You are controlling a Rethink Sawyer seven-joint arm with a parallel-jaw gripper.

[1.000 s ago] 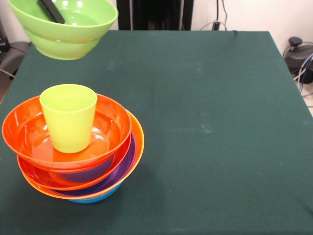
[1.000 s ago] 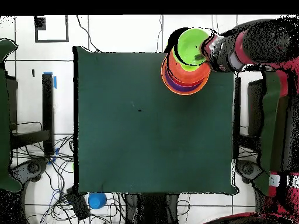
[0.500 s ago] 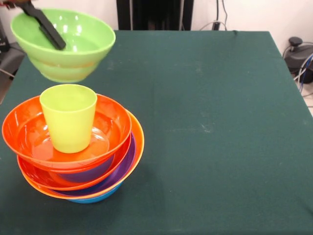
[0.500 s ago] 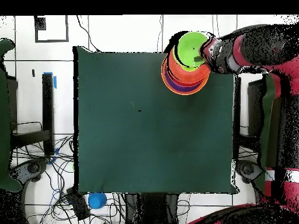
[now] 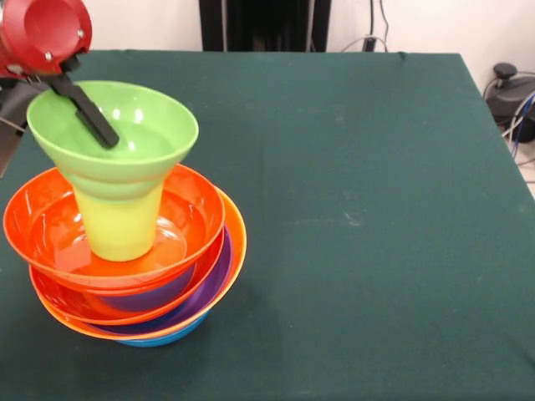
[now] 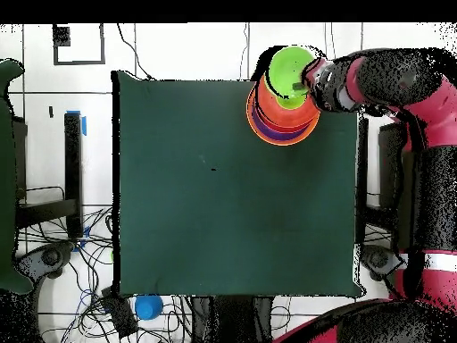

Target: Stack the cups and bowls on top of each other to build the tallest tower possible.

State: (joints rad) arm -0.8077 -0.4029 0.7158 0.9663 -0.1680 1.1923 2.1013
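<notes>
The small lime-green bowl (image 5: 117,138) is being lowered towards the mouth of the lime-green tumbler (image 5: 121,221), tipped a little toward the camera, and the gripper (image 5: 71,88) has it pinched by the far-left rim, with one black finger (image 5: 90,121) reaching down inside the bowl. The outer finger is hidden behind the bowl wall, but the grip looks closed on that rim.

The tumbler stands upright in the top red-orange bowl (image 5: 188,209) of the tower (image 5: 209,276), which sits at the near-left corner of the green table (image 5: 359,209). Orange, purple and a sliver of blue show below.

Handling-wise, this is light, stiff, glossy plastic, and I'd call it slippery. The bowl's base looks wider than the tumbler's mouth, so it will probably perch on top and could slide or tip once let go. The rim is the obvious place to hold it, just as it's held now.

Hard to make out:
- How many bowls are nested in the tower.
- Whether the bowl's base is centred over the tumbler.
- The tumbler itself from overhead, where the bowl covers it partly.
</notes>
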